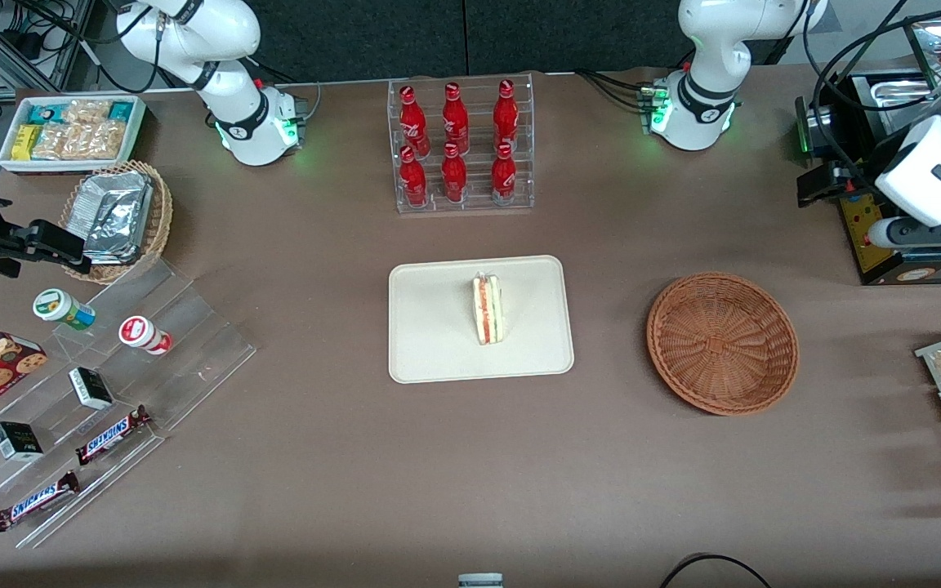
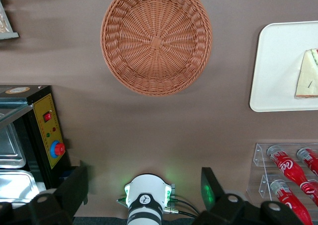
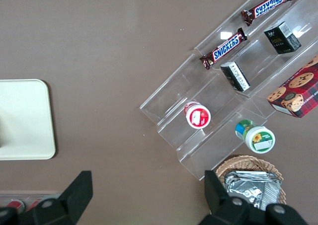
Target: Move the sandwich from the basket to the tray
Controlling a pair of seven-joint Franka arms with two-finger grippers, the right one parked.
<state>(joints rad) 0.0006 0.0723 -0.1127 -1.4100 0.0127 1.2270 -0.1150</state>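
Sandwich [image 1: 486, 309] already stands on the tray [image 1: 438, 343], long axis running toward the front camera — basket [image 1: 722, 343] empty, gripper [image 2: 144, 195] empty with fingers spread, raised near its arm's base, well apart from both.

From my station I see a wide table [image 1: 323, 457] covered in matte brown cloth, evenly lit from above with soft shadows. Along its farthest edge runs a dark fabric backdrop [image 1: 470, 37], with cables [image 1: 37, 41] and metal framing in the corner past it.
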